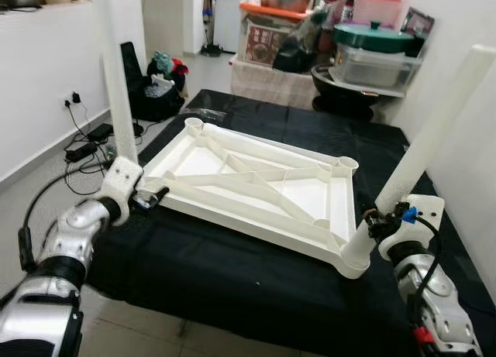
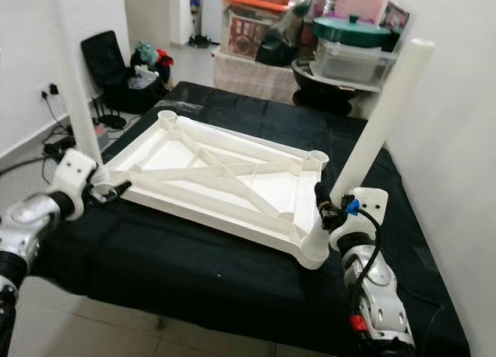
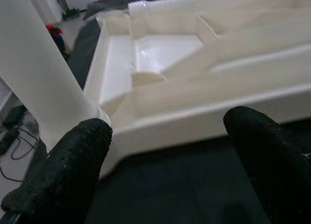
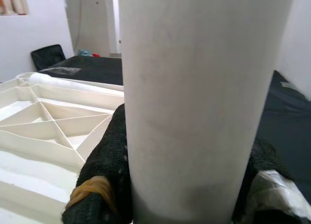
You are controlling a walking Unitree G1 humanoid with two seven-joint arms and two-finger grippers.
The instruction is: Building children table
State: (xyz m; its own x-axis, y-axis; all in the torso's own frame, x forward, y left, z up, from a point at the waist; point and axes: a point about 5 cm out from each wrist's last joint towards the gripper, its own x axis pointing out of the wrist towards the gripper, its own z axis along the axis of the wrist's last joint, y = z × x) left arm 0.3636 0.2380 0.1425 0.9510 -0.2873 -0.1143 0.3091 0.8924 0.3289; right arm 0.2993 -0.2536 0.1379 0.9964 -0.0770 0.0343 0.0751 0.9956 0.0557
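Note:
A white children's table top [image 1: 232, 208] lies upside down on a black-covered surface [image 1: 232, 272]. One white leg [image 1: 120, 86] stands upright in its near-left corner socket. My left gripper [image 1: 151, 196] is low beside that leg's base, at the top's edge. In the left wrist view it [image 3: 170, 165] is open, with nothing between its fingers [image 3: 73, 170]. A second white leg [image 1: 434, 132] rises, leaning right, from the near-right corner socket [image 1: 353, 256]. My right gripper [image 1: 380, 221] is shut on it just above the socket, and its fingers [image 4: 104, 170] press both sides of the leg [image 4: 194, 88].
Stacked storage boxes and a green-lidded container [image 1: 372, 38] crowd the back. A black bag [image 1: 155, 86] and cables with a power strip [image 1: 85, 144] lie on the floor to the left. A white wall stands close on the right.

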